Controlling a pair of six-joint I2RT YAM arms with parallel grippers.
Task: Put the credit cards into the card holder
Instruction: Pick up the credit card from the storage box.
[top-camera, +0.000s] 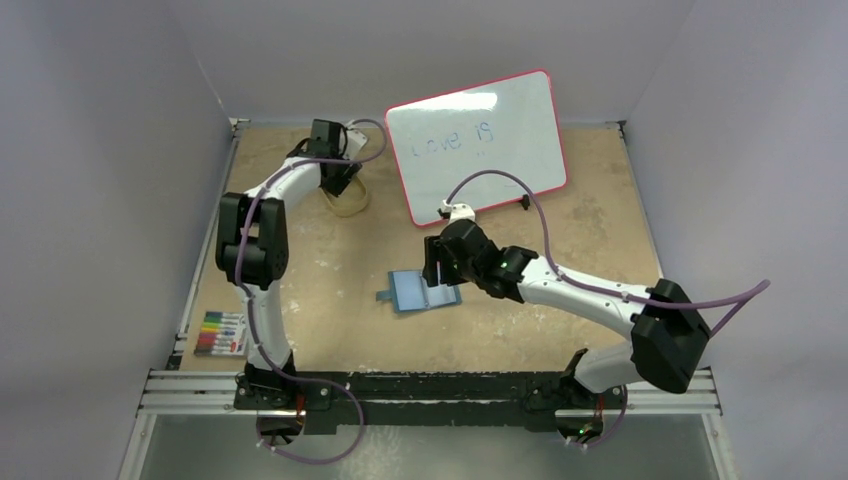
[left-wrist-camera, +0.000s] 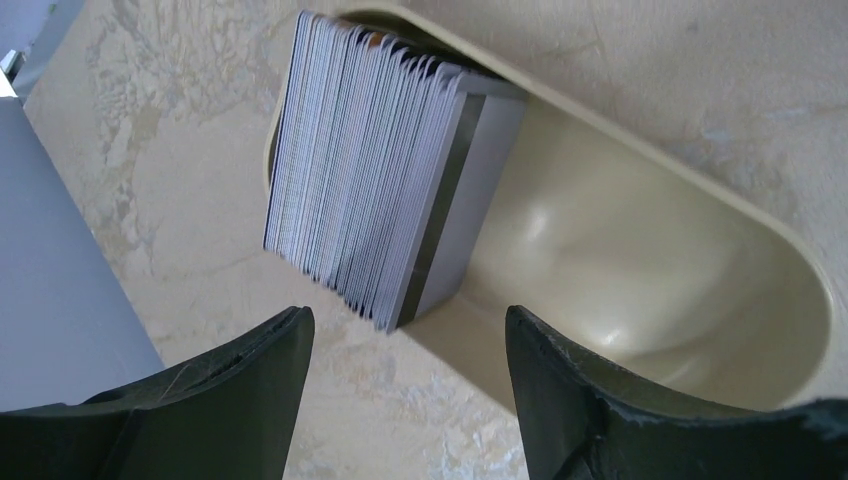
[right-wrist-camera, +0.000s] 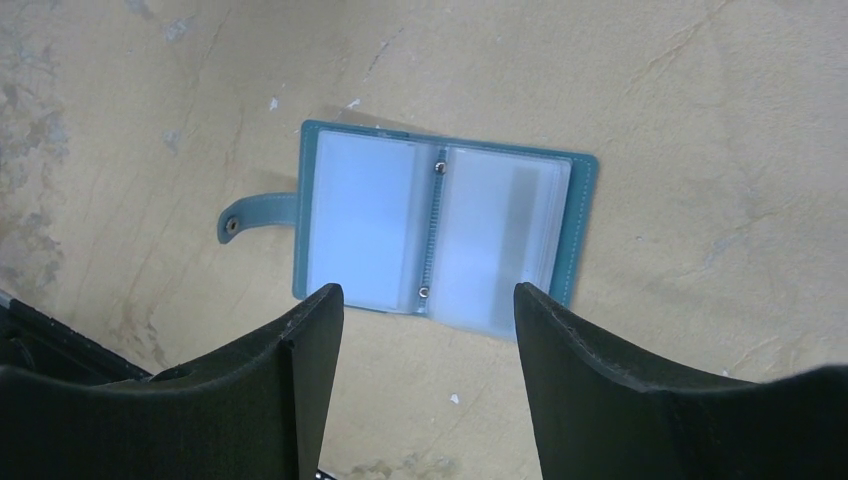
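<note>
My left pincer (left-wrist-camera: 408, 318) is spread wide with nothing in it. It hovers above the stack of thin grey-silver rectangular cards (left-wrist-camera: 370, 170), which stands on edge in one end of the tan oval plastic tray (left-wrist-camera: 620, 260). In the top view the tray sits at about 11 o'clock from the middle of the beige worktop (top-camera: 330, 270).

My right pincer (right-wrist-camera: 428, 292) is wide too, and empty, poised over the small teal-blue folding wallet (right-wrist-camera: 440, 230). The wallet lies open and flat near the worktop's centre, clear sleeves (right-wrist-camera: 360, 215) up. Its snap tab (right-wrist-camera: 255, 215) points to 9 o'clock in my right wrist view.

A white board with a pink rim (top-camera: 475, 145) is at 1 o'clock. A pack of coloured markers (top-camera: 220, 333) is at 8 o'clock, near the edge.
</note>
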